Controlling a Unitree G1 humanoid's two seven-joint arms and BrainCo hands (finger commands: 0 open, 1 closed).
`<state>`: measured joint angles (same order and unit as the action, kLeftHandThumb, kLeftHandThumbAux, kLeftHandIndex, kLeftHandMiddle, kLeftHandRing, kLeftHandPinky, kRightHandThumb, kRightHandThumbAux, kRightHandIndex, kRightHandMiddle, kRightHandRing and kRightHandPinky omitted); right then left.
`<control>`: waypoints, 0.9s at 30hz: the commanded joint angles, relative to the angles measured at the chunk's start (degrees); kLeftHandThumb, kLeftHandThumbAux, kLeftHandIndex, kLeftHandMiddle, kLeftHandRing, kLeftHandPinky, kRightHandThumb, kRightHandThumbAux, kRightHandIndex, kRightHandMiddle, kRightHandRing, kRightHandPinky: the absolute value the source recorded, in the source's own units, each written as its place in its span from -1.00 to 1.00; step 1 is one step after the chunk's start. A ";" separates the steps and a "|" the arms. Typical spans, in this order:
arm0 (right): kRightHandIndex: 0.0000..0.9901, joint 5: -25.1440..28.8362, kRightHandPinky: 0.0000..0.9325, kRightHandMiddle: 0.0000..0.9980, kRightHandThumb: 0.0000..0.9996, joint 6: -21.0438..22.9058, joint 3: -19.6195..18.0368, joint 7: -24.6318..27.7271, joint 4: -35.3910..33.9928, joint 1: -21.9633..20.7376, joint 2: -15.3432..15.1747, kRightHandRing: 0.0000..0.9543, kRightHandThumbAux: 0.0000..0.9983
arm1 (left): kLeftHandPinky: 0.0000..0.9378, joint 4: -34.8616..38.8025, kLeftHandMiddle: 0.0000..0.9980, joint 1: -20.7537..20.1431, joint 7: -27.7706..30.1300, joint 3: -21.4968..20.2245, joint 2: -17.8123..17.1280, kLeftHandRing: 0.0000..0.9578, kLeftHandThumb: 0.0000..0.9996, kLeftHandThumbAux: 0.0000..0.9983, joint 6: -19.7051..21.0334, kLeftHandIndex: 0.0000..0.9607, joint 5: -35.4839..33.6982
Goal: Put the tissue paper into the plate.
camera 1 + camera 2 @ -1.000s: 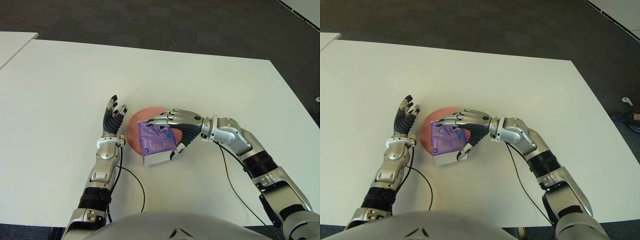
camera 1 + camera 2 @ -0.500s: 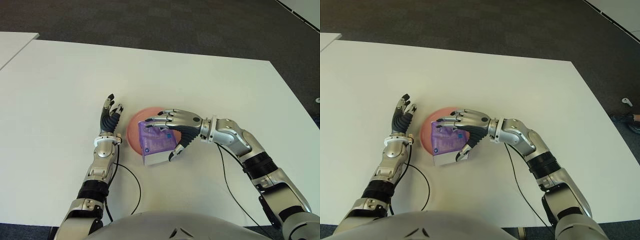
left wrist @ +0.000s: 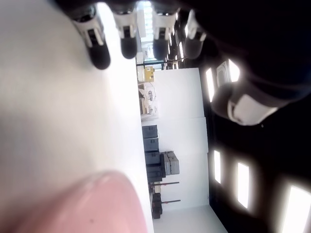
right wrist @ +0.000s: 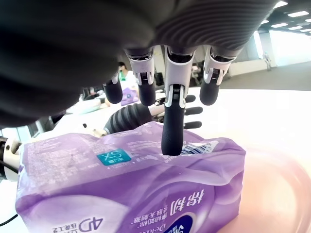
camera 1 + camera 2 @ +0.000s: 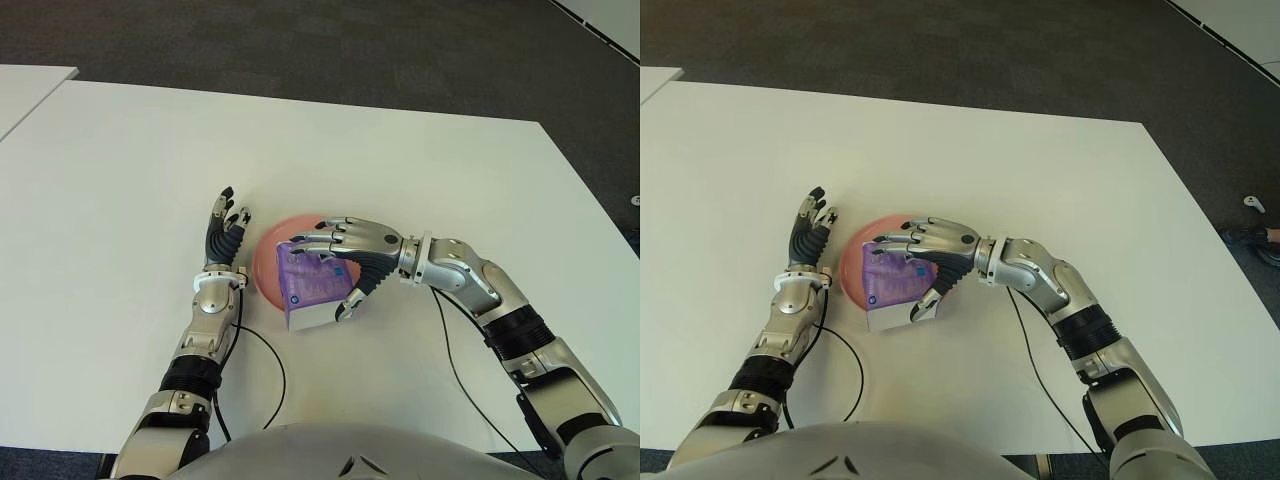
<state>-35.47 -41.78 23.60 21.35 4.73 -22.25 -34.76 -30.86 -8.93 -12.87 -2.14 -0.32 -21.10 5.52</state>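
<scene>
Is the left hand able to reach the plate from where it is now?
Probably yes. The left hand is open just beside the pink plate's left rim, nothing between them; the right hand is open over the tissue pack further right.

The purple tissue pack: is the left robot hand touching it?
No. The left robot hand stands apart, open, beside the pink round plate, while the right robot hand covers the purple tissue pack.
</scene>
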 commanded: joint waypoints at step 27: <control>-1.00 19.76 -1.00 -1.00 -0.69 17.28 -15.13 -0.08 -3.37 -5.34 4.38 -1.00 -0.37 | -1.00 20.45 -1.00 7.20 -1.01 3.50 4.65 -1.00 -1.00 0.06 12.84 -1.00 2.58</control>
<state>-17.56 -27.12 10.91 21.59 3.12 -29.47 -30.26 -13.95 -2.94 -15.01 0.59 3.36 -11.70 8.36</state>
